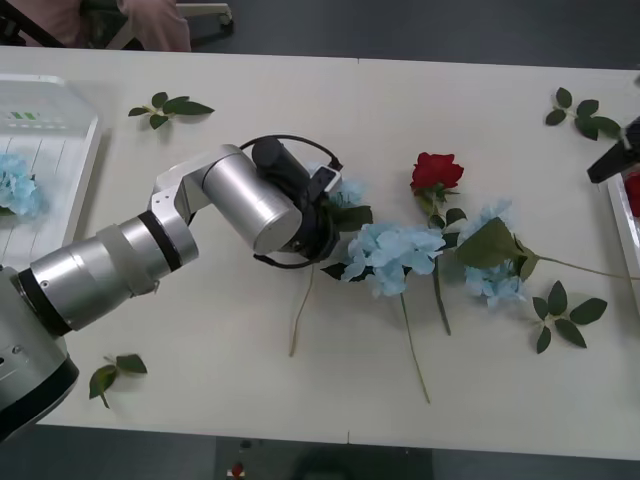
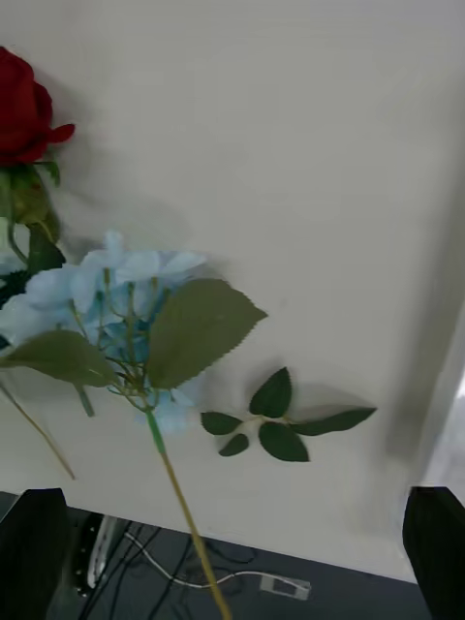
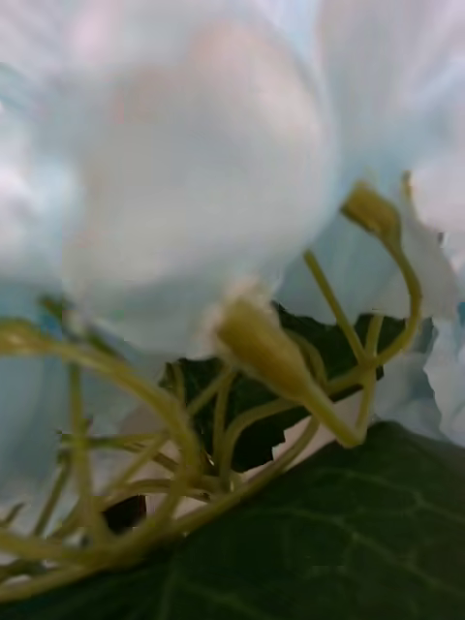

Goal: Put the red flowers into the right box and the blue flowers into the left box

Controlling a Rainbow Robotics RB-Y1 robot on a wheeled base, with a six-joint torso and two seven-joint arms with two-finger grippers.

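Observation:
My left gripper (image 1: 337, 203) is low over the table's middle, just under the bloom of a blue flower (image 1: 395, 255), and my own wrist hides its tip. Pale blue petals (image 3: 194, 165) and thin stems press close in the left wrist view. A second blue flower (image 1: 490, 268) lies to the right, also seen as a blue flower (image 2: 116, 291) from the right wrist. A red flower (image 1: 437, 172) lies just behind them. The left box (image 1: 55, 160) holds one blue flower (image 1: 15, 185). The right box (image 1: 622, 225) holds a red flower (image 1: 633, 192). My right gripper (image 2: 232, 557) hovers open near it.
Loose green leaf sprigs lie at the back left (image 1: 170, 107), back right (image 1: 580, 113), front right (image 1: 565, 315) and front left (image 1: 112, 375). The table's front edge (image 1: 350, 445) runs close to the flowers' stems.

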